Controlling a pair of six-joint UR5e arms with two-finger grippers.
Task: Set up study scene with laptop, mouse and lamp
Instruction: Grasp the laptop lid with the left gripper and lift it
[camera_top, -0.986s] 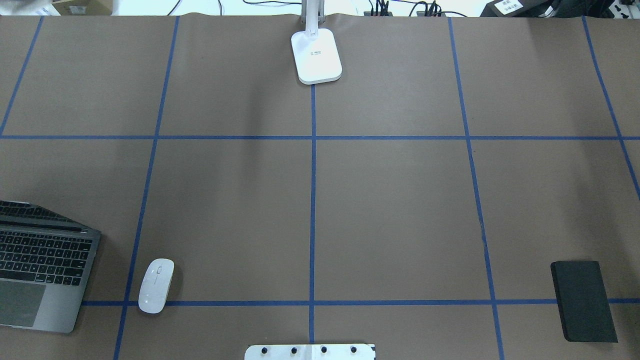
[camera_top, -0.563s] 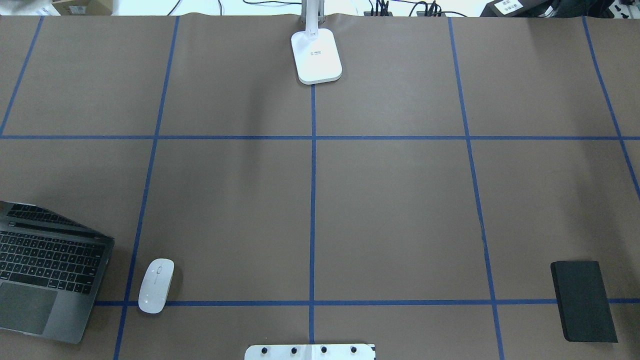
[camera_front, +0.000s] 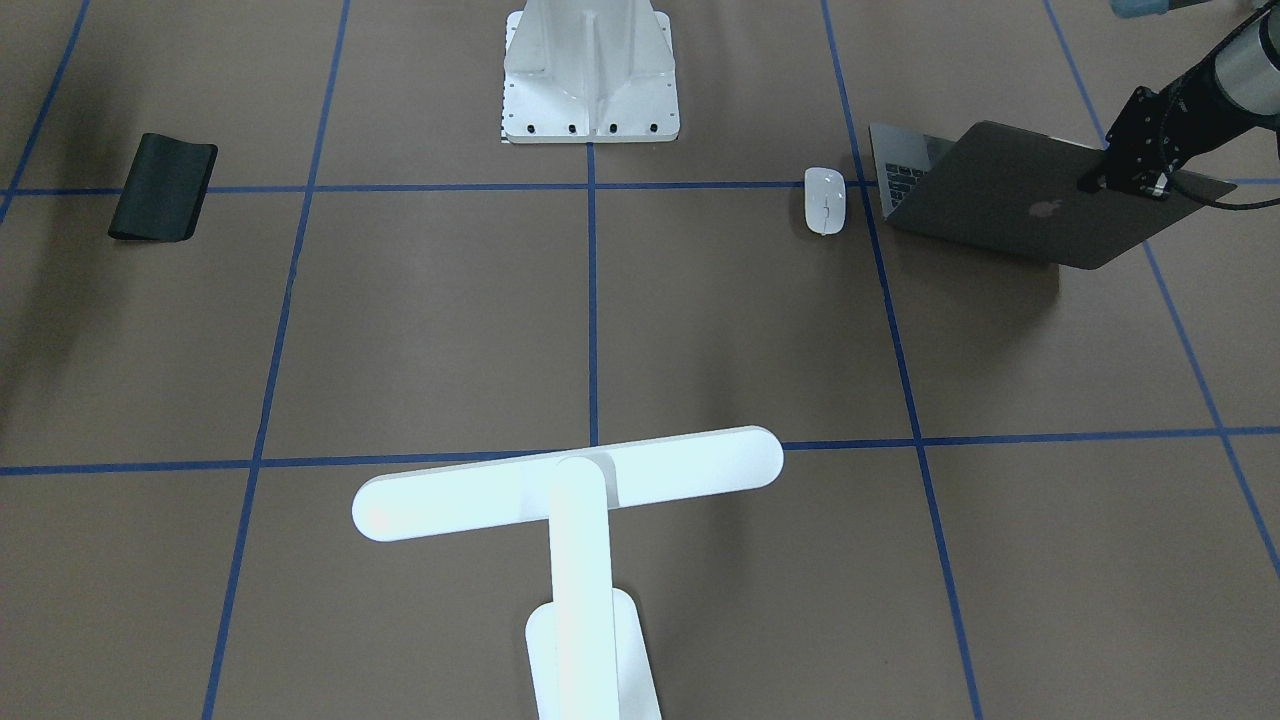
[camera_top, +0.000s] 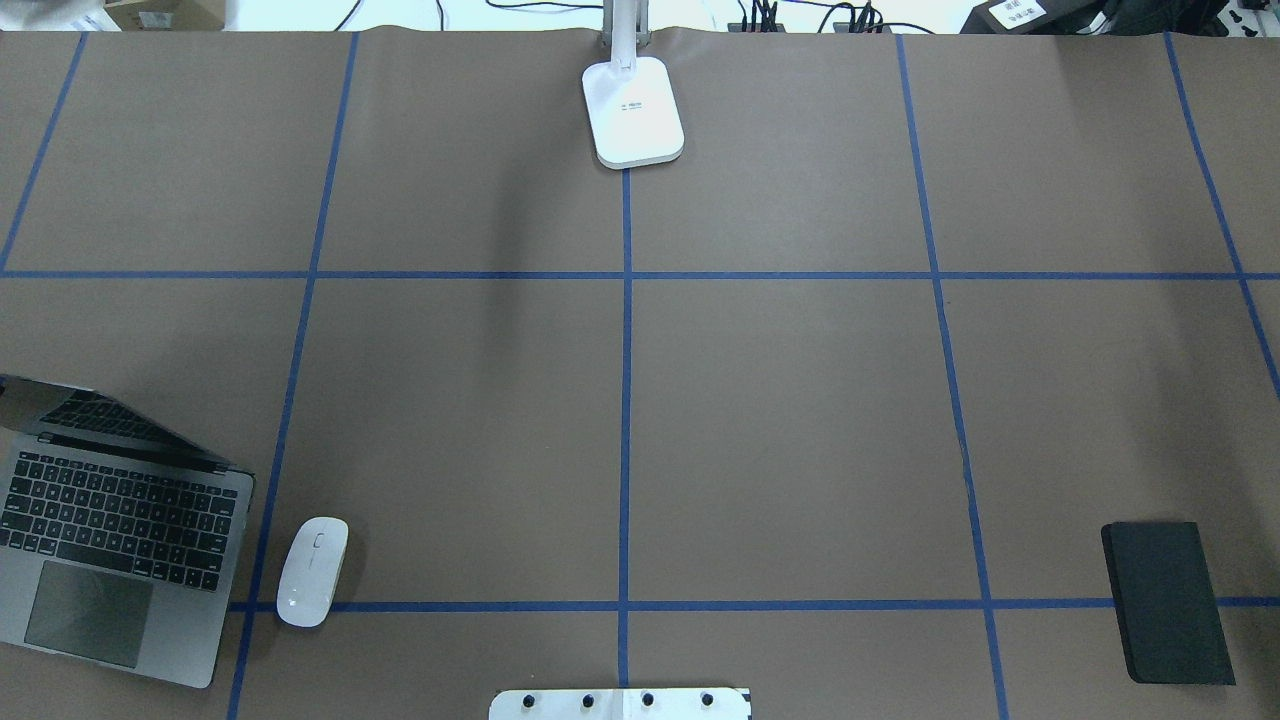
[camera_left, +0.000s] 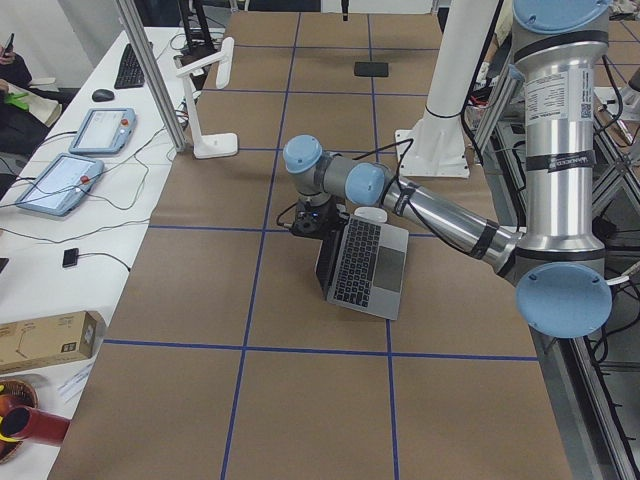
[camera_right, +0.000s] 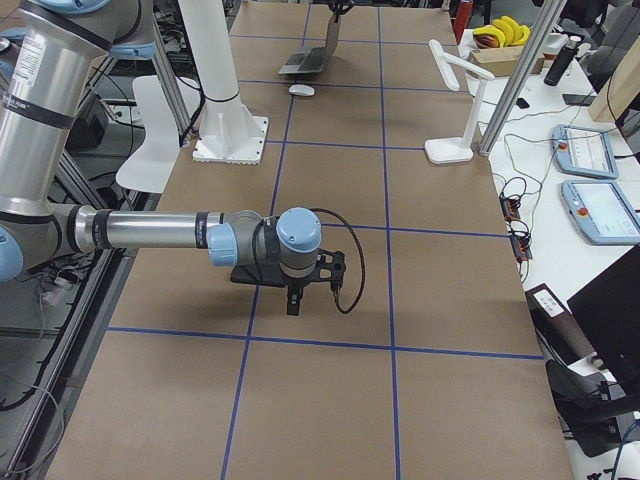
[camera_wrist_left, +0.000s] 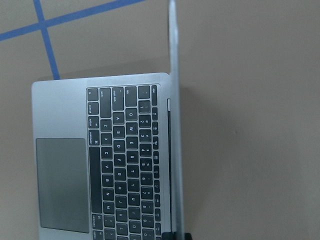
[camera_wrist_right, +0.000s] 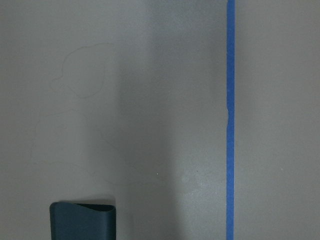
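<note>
Left arm: reaches out low; the left tool (camera_front: 1120, 185) pinches the top edge of the laptop's (camera_top: 120, 540) open lid.
Right arm: stretched level, the right tool (camera_right: 292, 300) pointing down; spread wide open.
Laptop: on the worktop (camera_top: 800, 400), to the robot's left of the pedestal (camera_front: 590, 70).
Mouse (camera_top: 312, 571): between laptop and pedestal.
Count: one laptop, one mouse, one lamp (camera_front: 570, 485), one black pad (camera_top: 1167, 602).

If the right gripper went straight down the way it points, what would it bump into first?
The right gripper would most likely hit the bare brown table; the black mouse pad lies just off to one side.
</note>
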